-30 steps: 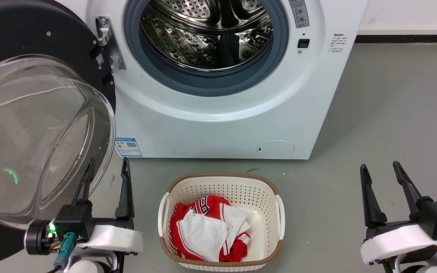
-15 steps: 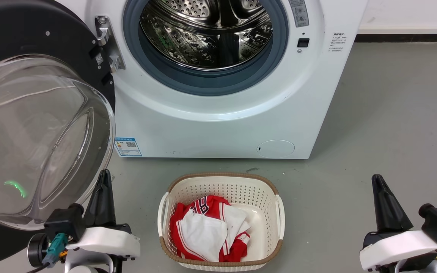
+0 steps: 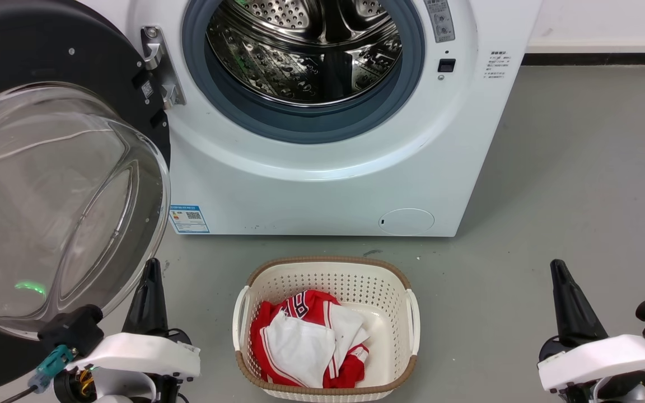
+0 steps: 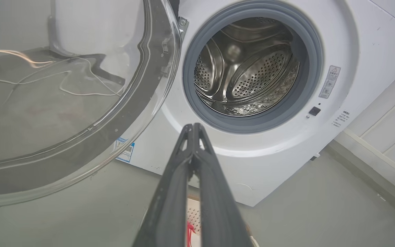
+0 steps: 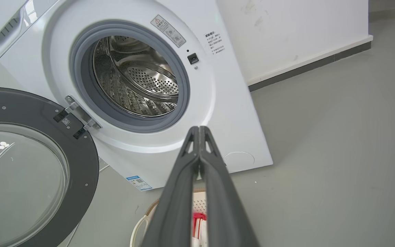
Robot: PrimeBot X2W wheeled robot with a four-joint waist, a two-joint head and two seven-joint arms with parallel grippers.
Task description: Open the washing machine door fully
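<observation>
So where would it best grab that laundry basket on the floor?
Probably by the white loop handles at either side of the basket: left handle for the left gripper, right handle for the right gripper, each coming from outside. The basket is too wide to span; the loops stand proud and look slim enough to pinch.

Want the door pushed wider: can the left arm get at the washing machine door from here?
Probably yes. The left claw, shut, sits right beside the glass bowl of the washing machine door, with nothing visible between them.
</observation>
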